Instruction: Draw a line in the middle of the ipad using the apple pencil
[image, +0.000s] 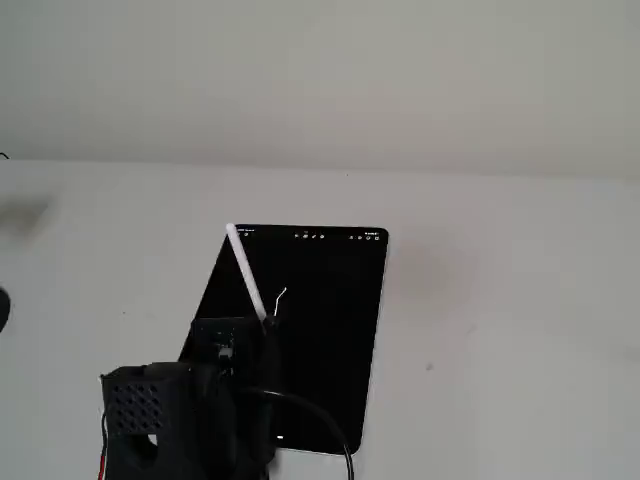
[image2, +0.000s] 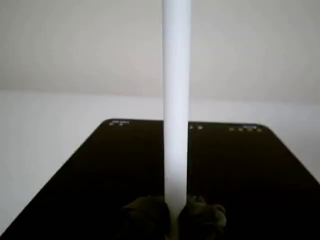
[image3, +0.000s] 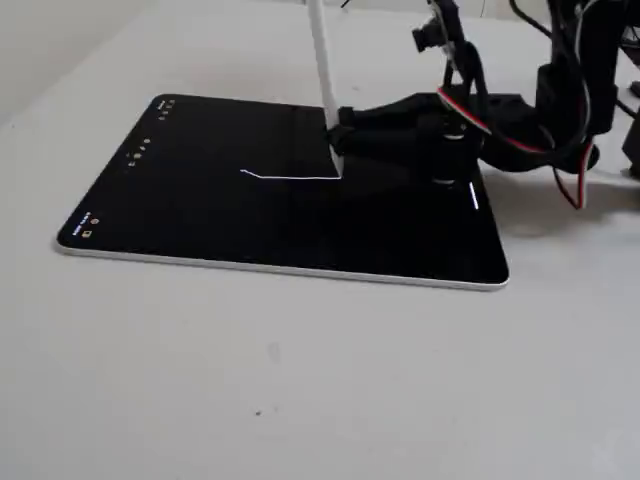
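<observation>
The ipad (image: 330, 350) lies flat on the white table with its black screen up and small icons along its far short side. My gripper (image: 268, 324) is shut on the apple pencil (image: 245, 270), low on its shaft. The pencil stands steeply and leans a little, its tip down on the glass near the middle of the ipad (image3: 200, 210). A thin white line (image3: 285, 178) runs from the tip of the apple pencil (image3: 322, 60) across the screen, and shows as a short stroke (image: 280, 298). In the wrist view the apple pencil (image2: 176, 100) rises from my gripper (image2: 176, 220) over the ipad (image2: 90, 175).
The arm's black body (image: 140, 400) and its red and black cables (image3: 560, 100) stand at the ipad's near short side, partly over its corner. Bare white table (image3: 300, 380) surrounds the tablet, and a pale wall (image: 320, 70) rises behind it.
</observation>
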